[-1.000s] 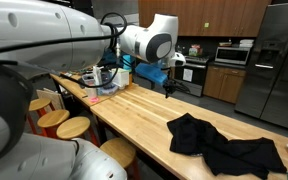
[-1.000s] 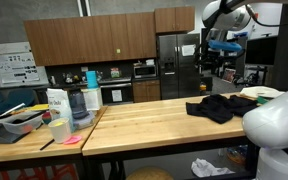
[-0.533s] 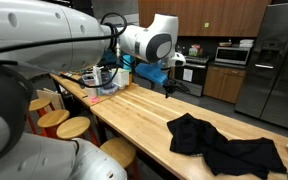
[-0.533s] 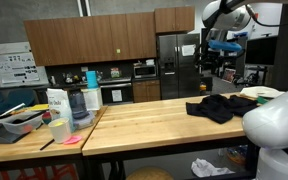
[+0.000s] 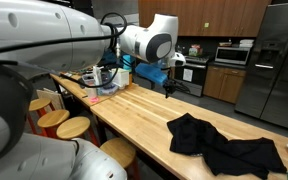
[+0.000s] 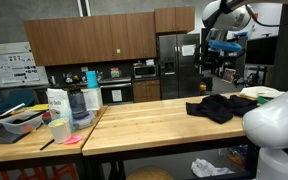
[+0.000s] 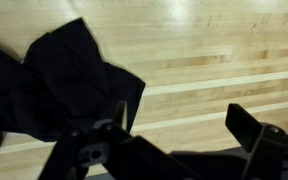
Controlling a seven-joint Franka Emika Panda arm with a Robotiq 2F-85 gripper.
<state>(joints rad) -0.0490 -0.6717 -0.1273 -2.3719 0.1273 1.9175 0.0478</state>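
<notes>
Hanging above the tabletop [image 5: 134, 112], the end effector [image 5: 167, 88] has its jaws spread wide apart, with nothing between them and nothing touched. In the wrist view its two dark fingers [image 7: 102, 128] frame bare wood, and the end effector [image 7: 179, 125] sits clear of the surface.

A crumpled black cloth [image 5: 224, 146] lies on the tabletop toward one end, well apart from the end effector in an exterior view. In the wrist view the black cloth [image 7: 64, 90] fills the left side, its edge close to one finger.

Open planks stretch between the cloth and the containers [image 6: 69, 105] crowded at the opposite end. Round stools [image 5: 72, 127] line one long edge of the tabletop.
</notes>
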